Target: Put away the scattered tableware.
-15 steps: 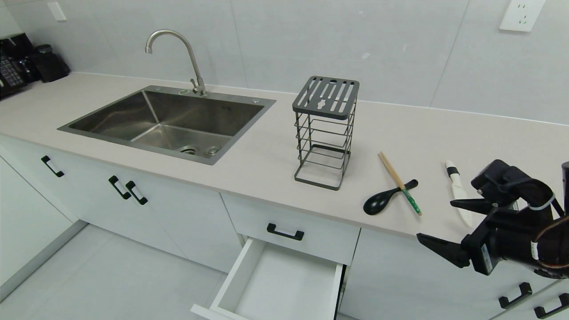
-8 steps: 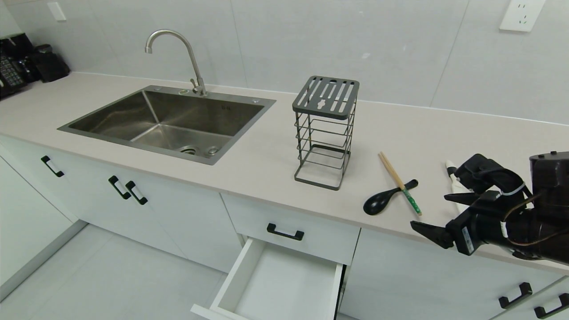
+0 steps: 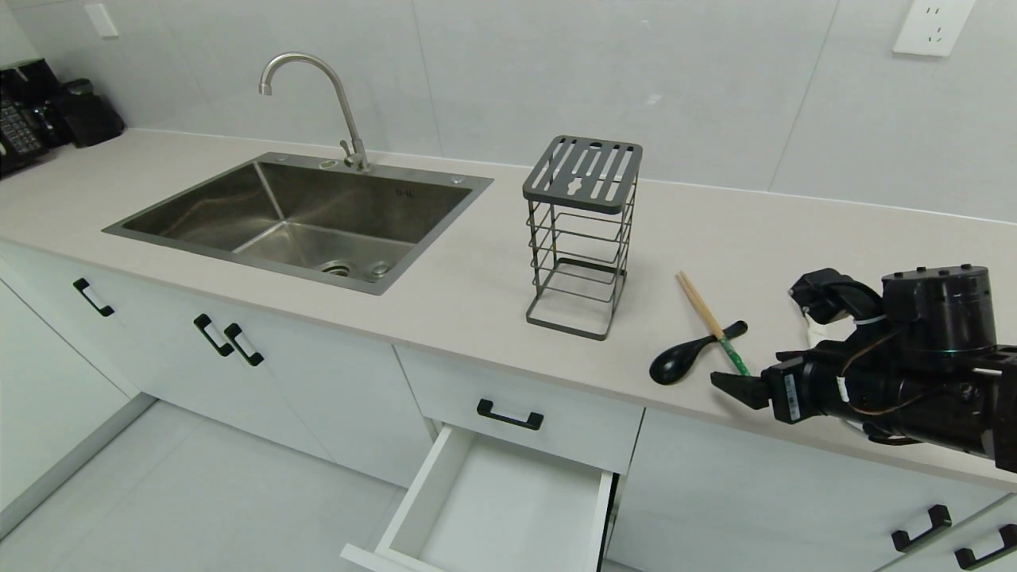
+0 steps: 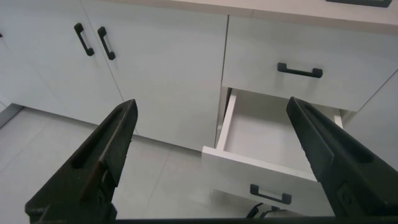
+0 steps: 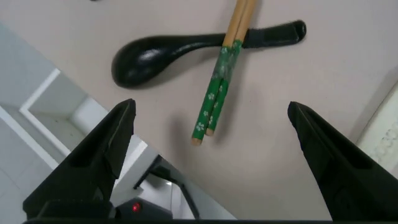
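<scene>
Right gripper [image 3: 751, 369] has swung down and inward from the counter's front edge. It now hovers over the counter [image 3: 477, 286] just beside the chopsticks [image 3: 713, 326], jaws spread wide, gripping nothing. Chopsticks lie crossed over the handle of the black spoon [image 3: 690, 355], both flat on the counter right of the wire rack [image 3: 582, 238]. Left gripper [image 4: 211, 106] hangs above counter height before the cabinets, jaws wide apart, empty, above the open drawer [image 4: 267, 134]. Sink [image 3: 302, 214] sits left of the rack.
</scene>
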Controlling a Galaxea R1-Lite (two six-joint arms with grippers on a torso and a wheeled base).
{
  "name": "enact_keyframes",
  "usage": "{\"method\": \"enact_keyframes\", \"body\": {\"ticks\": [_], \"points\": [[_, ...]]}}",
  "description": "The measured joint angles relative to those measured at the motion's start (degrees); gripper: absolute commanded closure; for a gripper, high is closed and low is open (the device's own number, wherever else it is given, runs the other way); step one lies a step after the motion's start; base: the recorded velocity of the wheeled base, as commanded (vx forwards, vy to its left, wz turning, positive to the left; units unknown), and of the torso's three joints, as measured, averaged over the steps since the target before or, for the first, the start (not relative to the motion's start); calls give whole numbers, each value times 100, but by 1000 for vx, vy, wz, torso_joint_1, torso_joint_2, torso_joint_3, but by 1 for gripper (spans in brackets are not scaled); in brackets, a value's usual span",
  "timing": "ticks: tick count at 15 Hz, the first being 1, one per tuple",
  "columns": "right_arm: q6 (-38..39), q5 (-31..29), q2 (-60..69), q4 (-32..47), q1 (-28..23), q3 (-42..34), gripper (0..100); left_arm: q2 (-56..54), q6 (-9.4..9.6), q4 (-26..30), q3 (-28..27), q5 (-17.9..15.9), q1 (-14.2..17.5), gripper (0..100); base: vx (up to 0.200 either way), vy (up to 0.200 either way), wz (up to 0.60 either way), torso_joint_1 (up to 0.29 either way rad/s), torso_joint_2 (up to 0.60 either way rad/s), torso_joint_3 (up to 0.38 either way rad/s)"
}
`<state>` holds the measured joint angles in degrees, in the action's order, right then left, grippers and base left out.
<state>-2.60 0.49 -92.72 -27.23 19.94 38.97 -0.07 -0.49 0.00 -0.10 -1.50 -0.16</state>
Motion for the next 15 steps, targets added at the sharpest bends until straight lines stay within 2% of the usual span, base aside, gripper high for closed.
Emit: {"method": "enact_keyframes", "body": {"ticks": [2,15], "points": [[-336,-17,-74,-5,-7,13,0,0,-2,0,0,2,0,0,0,0,0,0,0,0],[-345,-333,-913,-150,128,702,0,0,-2,0,0,0,0,0,0,0,0,0,0,0]]}}
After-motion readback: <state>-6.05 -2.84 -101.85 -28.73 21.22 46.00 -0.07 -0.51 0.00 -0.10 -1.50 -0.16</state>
